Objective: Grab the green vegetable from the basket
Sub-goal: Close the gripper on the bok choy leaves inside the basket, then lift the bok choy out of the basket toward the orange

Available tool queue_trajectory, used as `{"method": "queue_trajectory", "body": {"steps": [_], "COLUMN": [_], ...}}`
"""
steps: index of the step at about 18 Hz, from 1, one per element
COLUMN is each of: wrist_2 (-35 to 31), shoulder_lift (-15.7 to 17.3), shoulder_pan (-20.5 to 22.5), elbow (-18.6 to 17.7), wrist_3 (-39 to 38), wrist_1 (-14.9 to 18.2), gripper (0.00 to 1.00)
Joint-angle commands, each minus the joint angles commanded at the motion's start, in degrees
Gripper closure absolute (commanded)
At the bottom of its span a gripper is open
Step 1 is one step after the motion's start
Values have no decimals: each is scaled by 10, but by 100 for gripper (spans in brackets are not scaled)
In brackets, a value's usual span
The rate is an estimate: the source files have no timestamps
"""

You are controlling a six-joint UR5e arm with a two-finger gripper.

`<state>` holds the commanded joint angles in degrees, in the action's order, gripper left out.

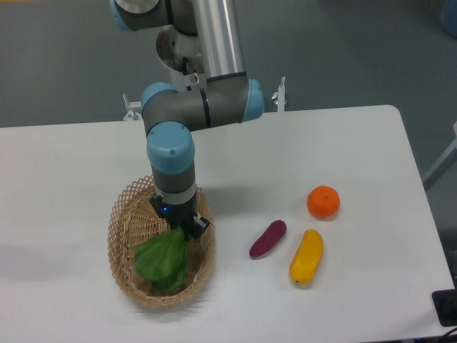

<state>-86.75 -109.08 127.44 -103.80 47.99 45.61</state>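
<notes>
The green vegetable (163, 259) has broad dark-green leaves and hangs over the middle of the tan wicker basket (121, 229) at the table's front left. Its upper end is pinched in my gripper (180, 227), which points straight down and is shut on it. The stalk end is hidden between the fingers. The leaves sit slightly above the basket floor, or just touching it; I cannot tell which.
A purple eggplant-like piece (268, 239), a yellow oblong vegetable (306, 256) and an orange (323, 201) lie on the white table to the right of the basket. The arm's elbow (203, 107) hangs above the basket's far side.
</notes>
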Motion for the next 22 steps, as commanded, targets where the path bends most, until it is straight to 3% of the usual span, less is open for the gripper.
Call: {"method": "queue_trajectory", "body": {"steps": [4, 10, 15, 22], "wrist_2": [2, 4, 27, 75], "shoulder_lift": [23, 34, 35, 41], "shoulder_pan": [27, 104, 188, 283], "elbow": [18, 50, 84, 84], "wrist_3": [17, 107, 193, 312], "wrist_1": [4, 8, 47, 54], "gripper": [57, 57, 56, 56]}}
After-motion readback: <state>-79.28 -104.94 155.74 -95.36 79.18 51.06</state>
